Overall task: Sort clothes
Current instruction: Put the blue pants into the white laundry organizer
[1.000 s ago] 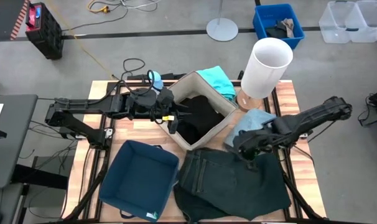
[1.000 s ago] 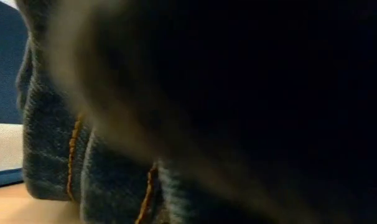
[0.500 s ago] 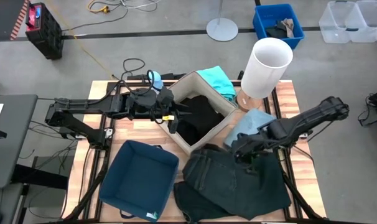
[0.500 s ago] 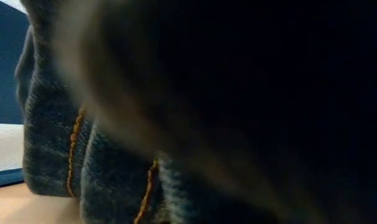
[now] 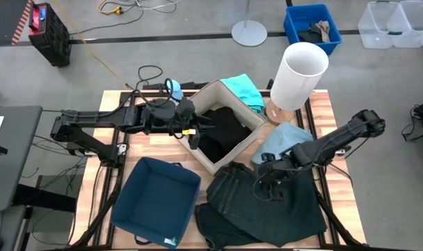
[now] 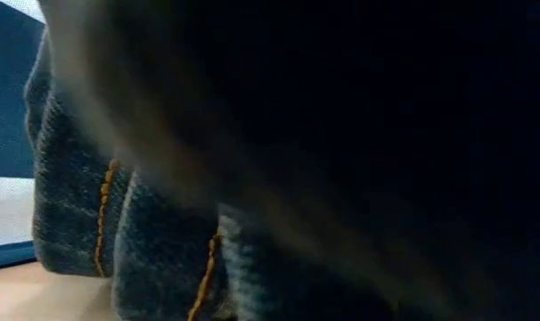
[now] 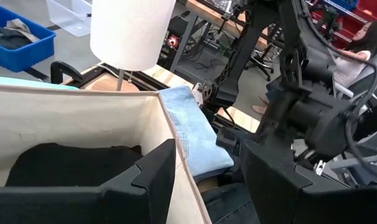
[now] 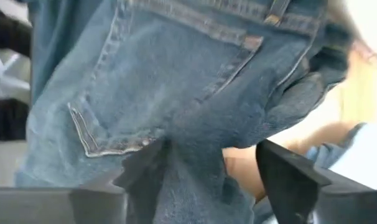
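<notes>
Overhead arrangement of the wooden-slat tabletop (image 5: 162,148). The dark green-black denim jeans (image 5: 267,209) lie crumpled across the near right part of the tabletop, their upper edge bunched just beside the near corner of the open beige fabric box (image 5: 250,139). The right claw (image 5: 266,183) is over the middle of the jeans; in the right wrist view its two dark fingers (image 8: 294,180) stand apart, released, with the jeans' seamed back pocket (image 8: 151,99) and a fold of denim filling the space ahead of and between them. Whether the fingers press the cloth cannot be told.

The pale blue denim garment (image 5: 285,138) lies folded on the tabletop between the beige box and the right arm, next to the base of a white cylindrical lamp shade (image 5: 299,74). The soft black garment (image 5: 222,132) rests inside the beige box. The turquoise garment (image 5: 244,90) lies outside the box, beyond its far rim.

The left claw (image 5: 201,127) grips the box's left wall; in the left wrist view its fingers (image 7: 148,180) are either side of that wall. An open navy fabric box (image 5: 156,202) stands on the near left of the tabletop.

In the low view, jeans fabric with orange stitching (image 6: 154,250) blocks nearly the whole field.
</notes>
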